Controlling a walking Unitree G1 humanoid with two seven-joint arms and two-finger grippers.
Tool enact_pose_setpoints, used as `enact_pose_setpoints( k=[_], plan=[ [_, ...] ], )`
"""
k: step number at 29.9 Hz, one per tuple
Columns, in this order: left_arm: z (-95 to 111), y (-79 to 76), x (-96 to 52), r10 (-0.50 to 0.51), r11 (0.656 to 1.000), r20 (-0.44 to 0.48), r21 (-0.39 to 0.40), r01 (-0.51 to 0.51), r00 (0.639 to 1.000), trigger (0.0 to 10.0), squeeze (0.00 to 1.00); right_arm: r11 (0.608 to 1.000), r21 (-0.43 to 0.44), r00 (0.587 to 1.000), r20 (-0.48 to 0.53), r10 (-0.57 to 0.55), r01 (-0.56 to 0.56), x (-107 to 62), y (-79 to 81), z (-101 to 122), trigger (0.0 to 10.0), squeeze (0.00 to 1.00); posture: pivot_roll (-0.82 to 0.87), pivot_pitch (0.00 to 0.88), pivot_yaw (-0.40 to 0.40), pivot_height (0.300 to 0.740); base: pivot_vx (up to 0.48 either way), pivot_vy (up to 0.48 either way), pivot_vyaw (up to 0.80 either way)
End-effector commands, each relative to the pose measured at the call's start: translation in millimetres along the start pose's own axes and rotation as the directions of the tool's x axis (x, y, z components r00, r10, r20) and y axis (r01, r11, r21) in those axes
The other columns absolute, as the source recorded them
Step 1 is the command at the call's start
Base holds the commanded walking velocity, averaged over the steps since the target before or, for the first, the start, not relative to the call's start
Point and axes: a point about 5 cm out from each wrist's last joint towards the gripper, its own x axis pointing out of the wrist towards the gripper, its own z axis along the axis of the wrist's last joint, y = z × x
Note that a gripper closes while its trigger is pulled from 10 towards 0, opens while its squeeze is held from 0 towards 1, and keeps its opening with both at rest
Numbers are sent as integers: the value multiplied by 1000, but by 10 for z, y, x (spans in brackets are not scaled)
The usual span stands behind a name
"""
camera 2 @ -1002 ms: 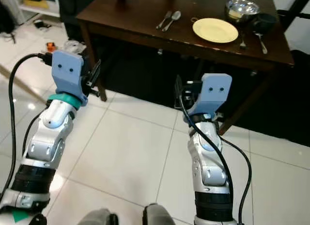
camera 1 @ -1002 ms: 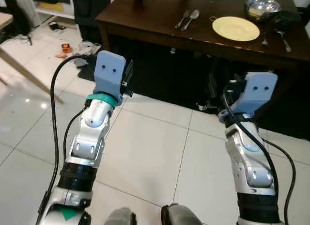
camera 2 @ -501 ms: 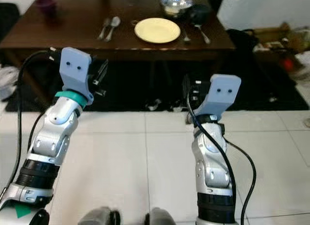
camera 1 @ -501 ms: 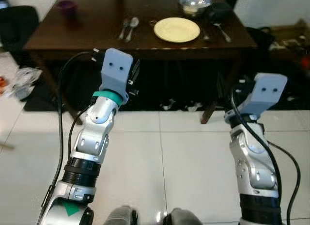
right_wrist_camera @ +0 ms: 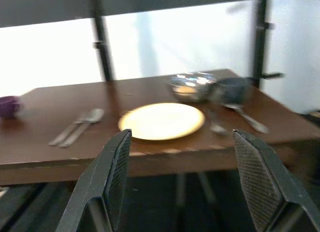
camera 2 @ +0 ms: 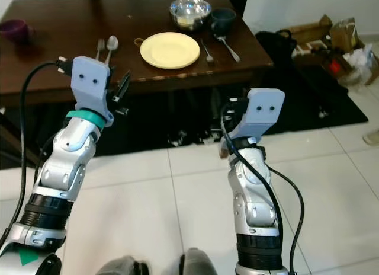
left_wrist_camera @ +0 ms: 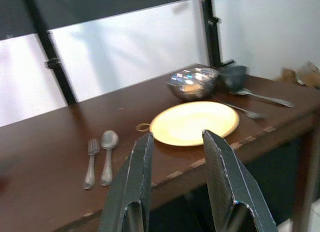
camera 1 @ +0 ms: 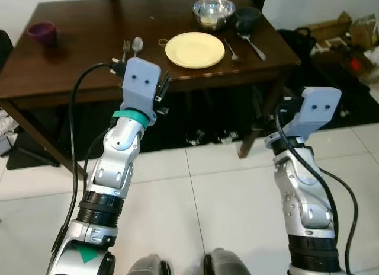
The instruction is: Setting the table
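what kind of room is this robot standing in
Most likely a dining area in a home. A dark wooden table is laid with a yellow plate, a fork, a spoon and a steel bowl, standing on white floor tiles.

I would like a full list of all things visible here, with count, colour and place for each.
table: 1, dark brown, ahead of the robot
plate: 1, pale yellow, near the table's front edge
fork and spoon: 1 each, silver, left of the plate
fork and spoon: 1 each, silver, right of the plate
bowl: 1, steel, behind the plate
dark cup: 1, right of the bowl
purple cup: 1, table's left part
left pincer: black, open
right pincer: black, open
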Motion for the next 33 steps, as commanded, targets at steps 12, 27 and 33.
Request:
enact_pose_setpoints(
  k=[12,27,33],
  plan=[
    [-132,45,-104,122,990,-57,-61,-126,991,10000,0,995,-27,995,-33,98,-99,63,64,-39,10000,0,-86,0,6,740,430,0,0],
    [-133,29,-60,101,993,-63,-54,-105,993,10000,0,995,-17,995,-26,96,-97,58,99,-46,10000,0,-104,0,29,740,426,0,0],
    [-135,23,-16,87,994,-70,-55,-91,994,10000,0,995,-14,995,-16,97,-97,54,104,-29,10000,0,-109,0,38,740,416,0,0]
  ],
)
